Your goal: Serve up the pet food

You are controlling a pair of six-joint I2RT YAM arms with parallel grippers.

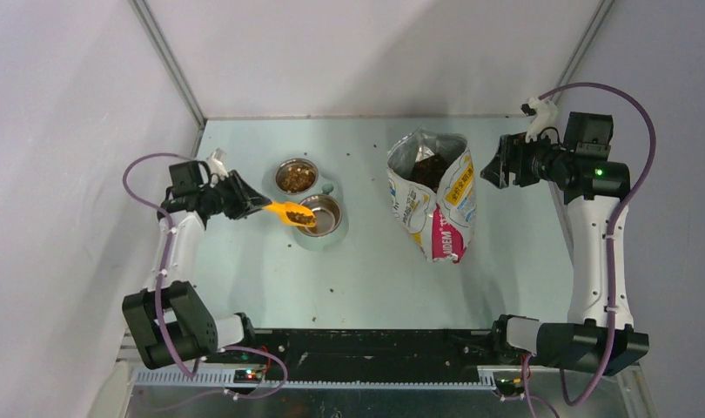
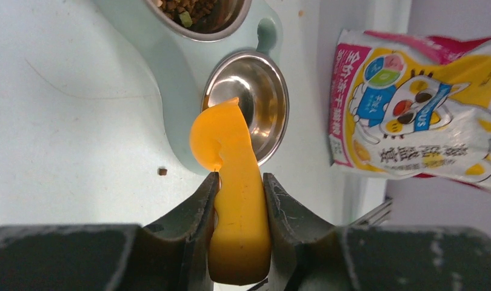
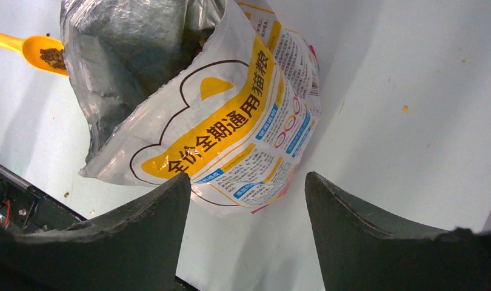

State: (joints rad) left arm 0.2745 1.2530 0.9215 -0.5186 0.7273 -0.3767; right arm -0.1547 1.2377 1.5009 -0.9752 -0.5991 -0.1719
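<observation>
My left gripper (image 1: 249,202) (image 2: 240,177) is shut on the handle of an orange scoop (image 1: 290,213) (image 2: 231,176). Its bowl carries dark-brown pet food (image 1: 302,218) (image 3: 51,58) over the near steel bowl (image 1: 321,215) (image 2: 250,106), whose inside looks bare. The far steel bowl (image 1: 296,176) (image 2: 197,13) holds kibble. An opened foil food bag (image 1: 433,192) (image 3: 194,103) stands at centre right, with dark pet food (image 1: 431,171) showing in its mouth. My right gripper (image 1: 488,167) (image 3: 248,182) hangs open just right of the bag, apart from it and holding nothing.
Both bowls sit in a pale green feeder stand (image 1: 330,237) (image 2: 170,79). Stray pellets (image 2: 162,171) lie on the table near the stand. Grey walls close in the table on the left, back and right.
</observation>
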